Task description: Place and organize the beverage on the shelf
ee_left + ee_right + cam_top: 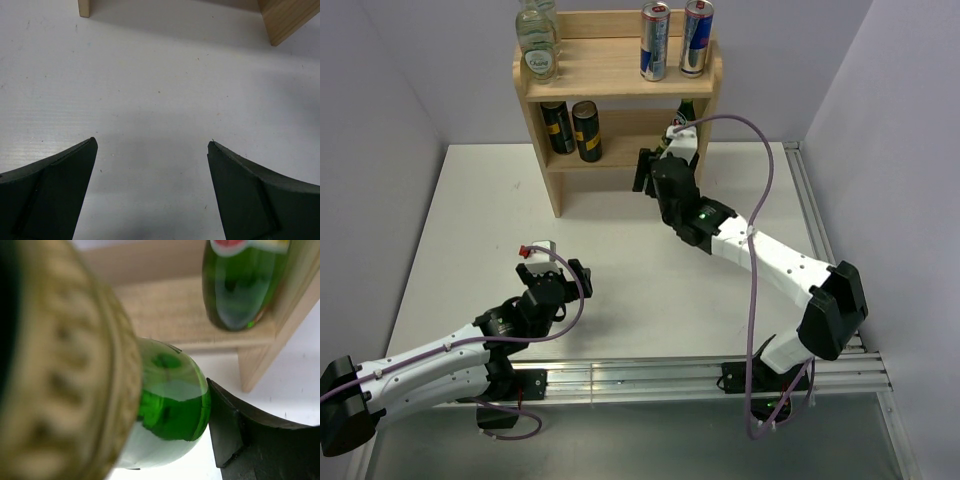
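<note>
The wooden shelf (620, 68) stands at the back of the table. Two silver-and-blue cans (655, 40) stand on its top tier at the right. Two black-and-gold cans (572, 128) stand on the tier below at the left. One green bottle (685, 108) stands on that tier at the right, also in the right wrist view (240, 285). My right gripper (660, 168) is shut on the second green bottle (175, 400) just in front of the shelf, above the table. One finger (230, 425) presses its side; the other is hidden behind the gold cap. My left gripper (560, 262) is open and empty over the table (151, 142).
Two clear glass bottles (537, 40) stand on the top tier at the left. The shelf's feet show in the left wrist view (287, 20). A metal rail (650, 378) runs along the near table edge. Walls close in on both sides.
</note>
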`<state>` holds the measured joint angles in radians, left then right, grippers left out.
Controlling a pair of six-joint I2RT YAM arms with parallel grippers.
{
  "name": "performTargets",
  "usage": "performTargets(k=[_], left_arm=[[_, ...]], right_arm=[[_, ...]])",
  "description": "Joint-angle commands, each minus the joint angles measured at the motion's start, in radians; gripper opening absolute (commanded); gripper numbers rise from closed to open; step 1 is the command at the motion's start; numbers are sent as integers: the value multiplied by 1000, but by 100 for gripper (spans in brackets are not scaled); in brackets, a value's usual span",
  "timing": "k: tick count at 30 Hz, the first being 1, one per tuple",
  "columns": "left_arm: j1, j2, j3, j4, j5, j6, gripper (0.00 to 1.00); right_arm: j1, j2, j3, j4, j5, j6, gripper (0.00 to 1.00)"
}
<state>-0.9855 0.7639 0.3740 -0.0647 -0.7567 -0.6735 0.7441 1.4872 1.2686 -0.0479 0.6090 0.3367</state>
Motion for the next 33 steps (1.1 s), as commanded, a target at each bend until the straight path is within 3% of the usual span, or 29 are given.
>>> performTargets(k=[1,11,33], left_arm=[[-4,-6,-9,39,-1,6,99],[-4,-9,-12,42,5,9,99],[-4,-8,-12,45,11,14,99]], right_arm=[[1,19,171,57,35,-66,0],[-15,228,451,-9,61,-119,0],[-97,407,583,22,159,-142,0]])
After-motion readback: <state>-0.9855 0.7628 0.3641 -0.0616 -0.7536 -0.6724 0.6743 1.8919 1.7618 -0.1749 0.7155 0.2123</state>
